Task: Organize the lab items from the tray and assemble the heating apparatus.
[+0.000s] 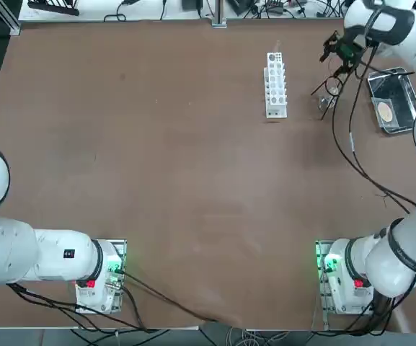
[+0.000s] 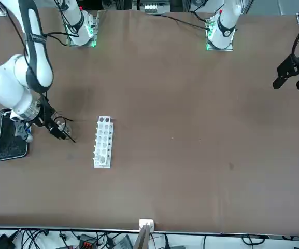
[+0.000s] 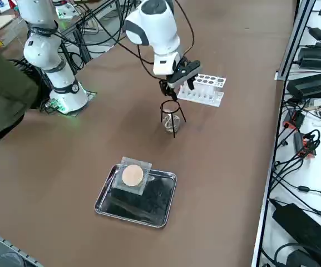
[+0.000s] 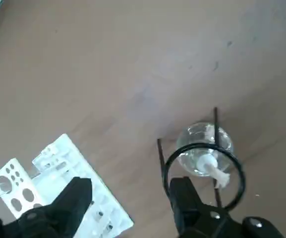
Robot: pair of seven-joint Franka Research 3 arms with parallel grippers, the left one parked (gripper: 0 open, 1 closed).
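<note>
I see the brown desk [image 1: 157,180] from overhead, with my working right arm reaching to the upper right of the frame. Its claw [image 3: 178,76] hangs in the air with its two black fingers [image 4: 73,198] spread apart and nothing between them. In the right side view the claw sits at upper centre, just above the black wire ring tripod [image 3: 171,117].

The tripod stands upright on the desk, and the small clear glass burner bottle [image 4: 203,148] sits inside its legs, under the ring, with its white wick pointing up. In the wrist view one finger lies over the near part of the ring; I cannot tell whether it touches the wire.

The white tube rack [image 1: 275,84] lies just beside the tripod, toward the middle of the overhead frame, not touching it.

The shiny metal tray [image 3: 108,209] rests at lower centre of the side view, well apart from the tripod. The square grey mesh pad [image 3: 131,176] with its round tan centre lies tilted on the tray's far end, partly over the rim.

A person's dark green sleeve [image 3: 1,92] shows at the left edge of the side view.
</note>
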